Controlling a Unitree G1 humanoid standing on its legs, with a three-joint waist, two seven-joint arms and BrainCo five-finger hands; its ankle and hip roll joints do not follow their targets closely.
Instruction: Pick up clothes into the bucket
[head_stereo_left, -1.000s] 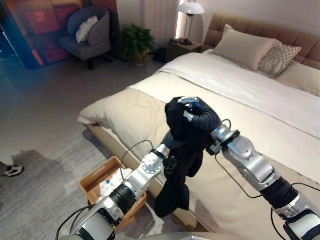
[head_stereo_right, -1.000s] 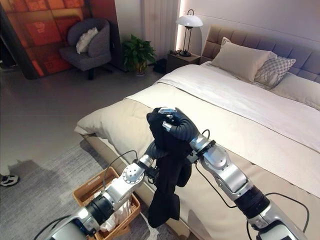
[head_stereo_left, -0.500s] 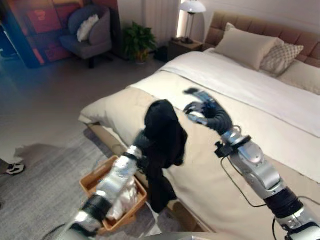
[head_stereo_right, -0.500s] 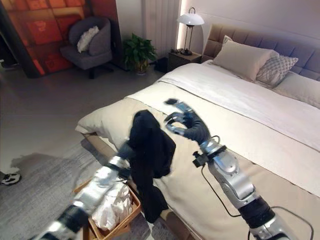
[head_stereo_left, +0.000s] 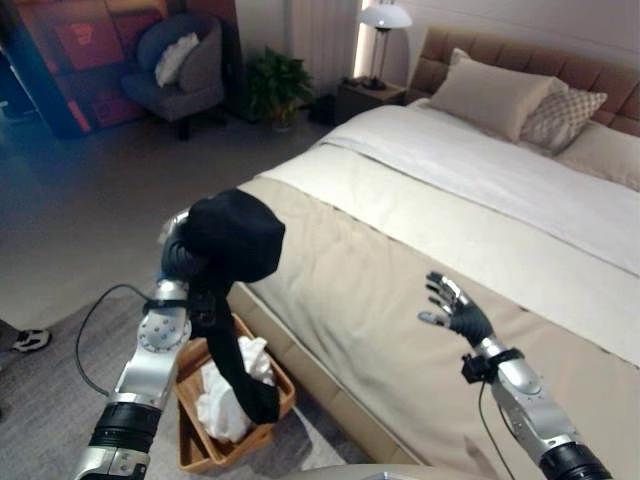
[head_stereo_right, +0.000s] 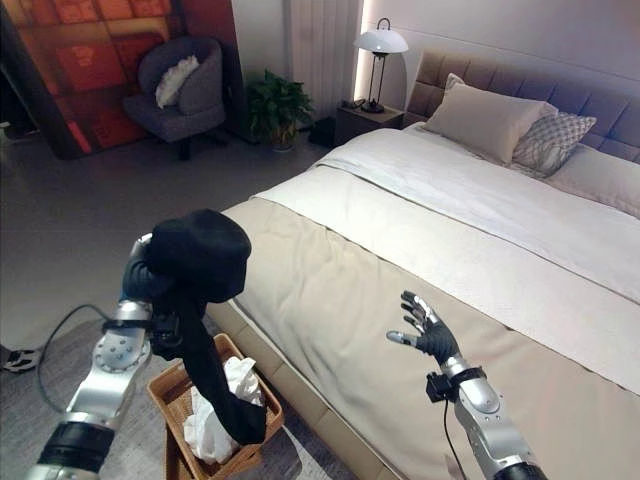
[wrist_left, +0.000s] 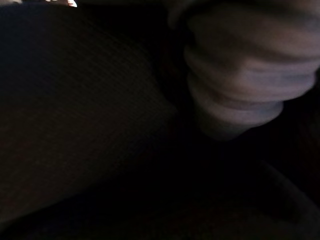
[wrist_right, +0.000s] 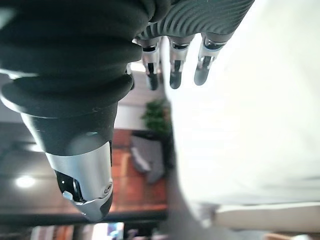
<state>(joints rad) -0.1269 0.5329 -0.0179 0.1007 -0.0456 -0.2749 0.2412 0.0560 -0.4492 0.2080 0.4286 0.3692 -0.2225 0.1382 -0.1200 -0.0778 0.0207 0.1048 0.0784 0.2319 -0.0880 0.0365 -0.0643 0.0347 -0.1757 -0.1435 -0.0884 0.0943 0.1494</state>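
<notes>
Black garment (head_stereo_left: 232, 240) drapes over the left hand (head_stereo_left: 178, 255), hiding its fingers, its tail dangling into the basket (head_stereo_left: 187, 372); right hand (head_stereo_left: 458, 312) hovers, fingers spread.

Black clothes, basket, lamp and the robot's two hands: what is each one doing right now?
black garment: draped over the left hand, tail hanging into the basket
basket: on the floor beside the bed, white cloth already inside
left hand: raised, fingers hidden under the garment
right hand: open, empty, above the bed
lamp: off
</notes>
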